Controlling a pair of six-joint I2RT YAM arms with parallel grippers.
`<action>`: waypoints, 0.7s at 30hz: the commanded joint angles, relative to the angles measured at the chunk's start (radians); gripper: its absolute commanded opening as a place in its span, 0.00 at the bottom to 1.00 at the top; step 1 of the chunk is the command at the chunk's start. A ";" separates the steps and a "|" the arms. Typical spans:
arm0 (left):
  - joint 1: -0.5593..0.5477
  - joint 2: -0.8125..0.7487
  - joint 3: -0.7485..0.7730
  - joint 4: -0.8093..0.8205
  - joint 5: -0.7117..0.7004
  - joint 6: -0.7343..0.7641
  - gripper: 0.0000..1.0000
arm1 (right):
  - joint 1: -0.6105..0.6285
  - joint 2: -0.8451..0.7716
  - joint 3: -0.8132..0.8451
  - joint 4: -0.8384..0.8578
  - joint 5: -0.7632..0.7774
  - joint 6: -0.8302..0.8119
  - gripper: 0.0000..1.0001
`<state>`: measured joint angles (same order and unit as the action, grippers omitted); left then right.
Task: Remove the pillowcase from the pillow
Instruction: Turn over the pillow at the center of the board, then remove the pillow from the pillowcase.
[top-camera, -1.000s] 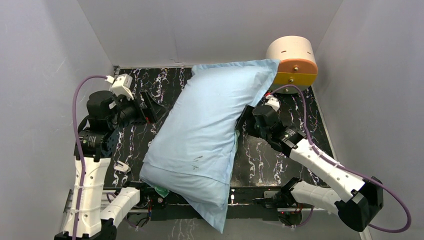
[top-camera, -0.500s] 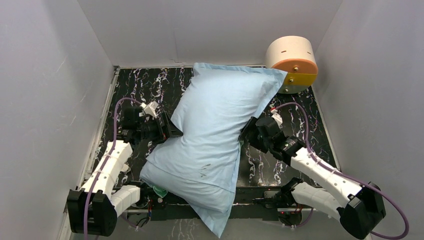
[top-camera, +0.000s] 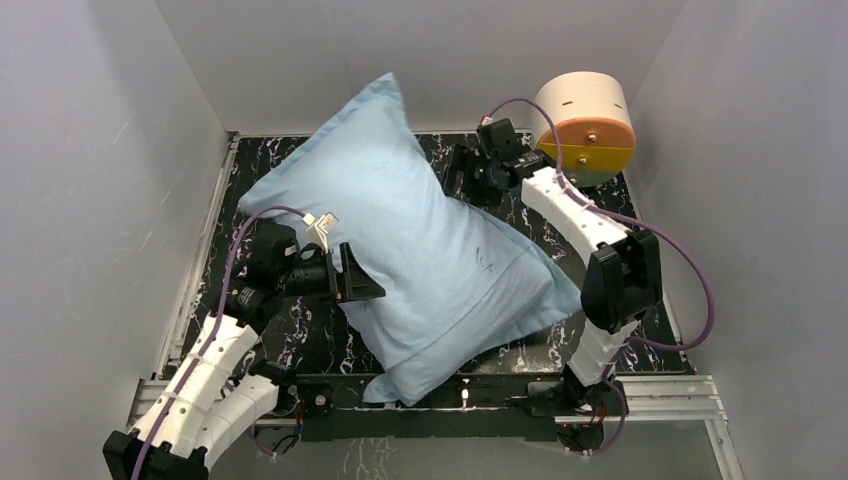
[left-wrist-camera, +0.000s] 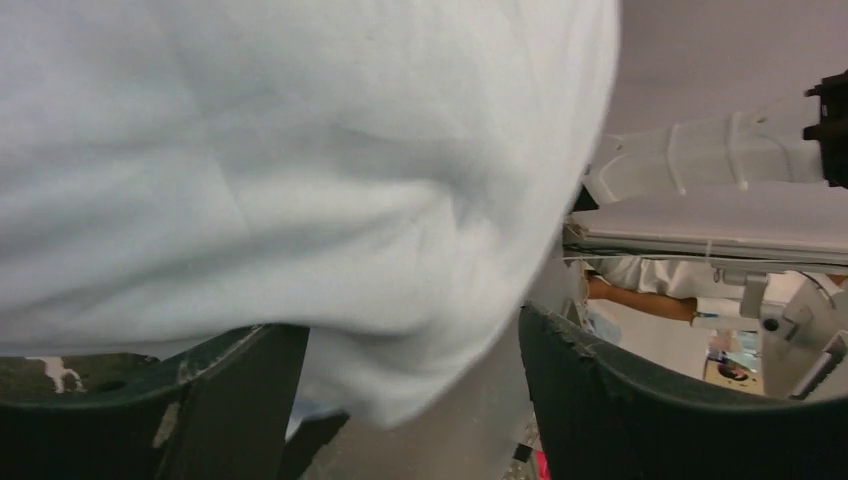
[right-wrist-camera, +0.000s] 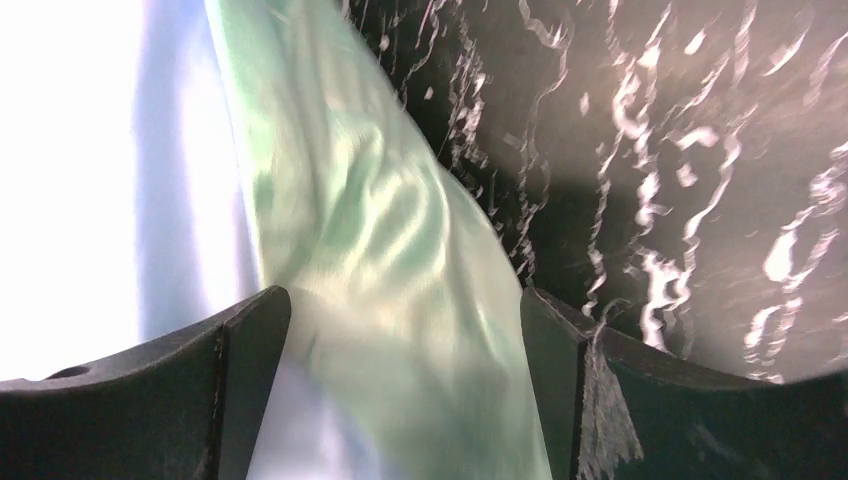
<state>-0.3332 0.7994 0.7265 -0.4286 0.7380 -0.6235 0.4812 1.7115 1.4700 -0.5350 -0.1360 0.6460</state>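
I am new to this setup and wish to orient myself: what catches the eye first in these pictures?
A plump light blue pillowcase lies slantwise across the dark marbled table and covers most of it. The left tool meets its near left edge and the right tool its far right edge, both open with fabric in between. A round cream-and-orange drum stands at the far right corner.

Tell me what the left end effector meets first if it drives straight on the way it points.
The light blue pillowcase: its bulge sits between the open fingers of the left end effector, so contact should be almost immediate, though depth is hard to judge.
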 joint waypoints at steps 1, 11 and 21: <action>-0.018 -0.035 0.135 -0.105 -0.065 0.037 0.81 | 0.042 -0.001 0.203 -0.250 0.278 -0.173 0.95; -0.020 0.110 0.380 -0.262 -0.267 0.197 0.89 | 0.041 -0.647 -0.362 -0.115 0.440 -0.096 0.99; -0.308 0.326 0.563 -0.185 -0.388 0.230 0.89 | 0.042 -1.171 -0.883 0.057 0.265 0.433 0.89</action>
<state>-0.4313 1.0325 1.1442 -0.6598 0.4328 -0.4191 0.5213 0.5968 0.6640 -0.6247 0.2127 0.8486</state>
